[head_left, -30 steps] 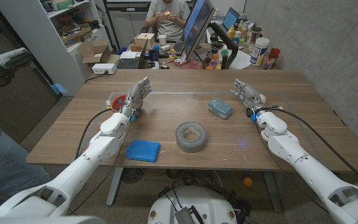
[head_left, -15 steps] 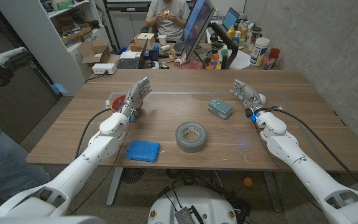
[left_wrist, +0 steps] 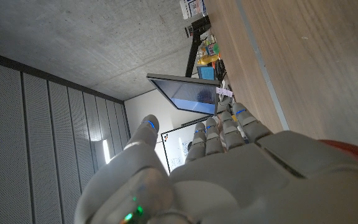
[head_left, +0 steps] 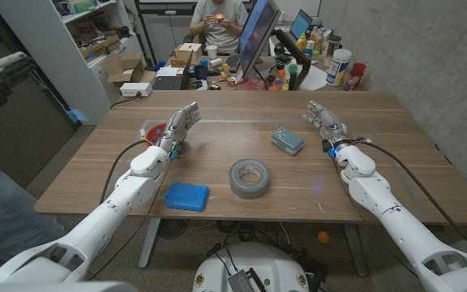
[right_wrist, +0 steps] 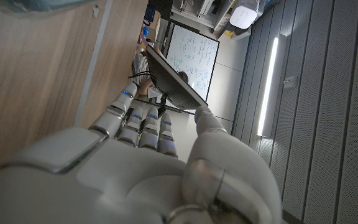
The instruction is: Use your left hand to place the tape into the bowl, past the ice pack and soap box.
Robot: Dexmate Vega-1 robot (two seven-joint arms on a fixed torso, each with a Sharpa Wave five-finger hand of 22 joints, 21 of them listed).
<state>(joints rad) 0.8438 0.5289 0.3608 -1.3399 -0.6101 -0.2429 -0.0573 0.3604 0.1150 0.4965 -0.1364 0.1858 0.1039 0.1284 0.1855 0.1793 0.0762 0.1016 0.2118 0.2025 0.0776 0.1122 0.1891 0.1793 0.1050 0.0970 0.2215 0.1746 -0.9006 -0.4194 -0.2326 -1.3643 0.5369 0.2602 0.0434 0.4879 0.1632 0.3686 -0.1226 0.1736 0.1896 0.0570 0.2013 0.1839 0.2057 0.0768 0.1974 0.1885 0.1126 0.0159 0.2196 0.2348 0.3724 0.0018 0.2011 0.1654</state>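
Tape (head_left: 249,178), grey roll, is seen lying flat on the wooden table (head_left: 217,138), near its front edge, mid-table, untouched. Relative to the tape: blue ice pack (head_left: 186,195) is placed to its left and slightly nearer the robot; teal soap box (head_left: 287,140) is found behind it, to the right; red bowl (head_left: 152,130) is set far left-back, partly hidden by the left hand (head_left: 180,126). Left hand is held w/ fingers apart, nothing gripped, beside the bowl. Right hand (head_left: 323,123) is seen right of the soap box, fingers apart, nothing held. A person (head_left: 217,20) is seated behind the table.
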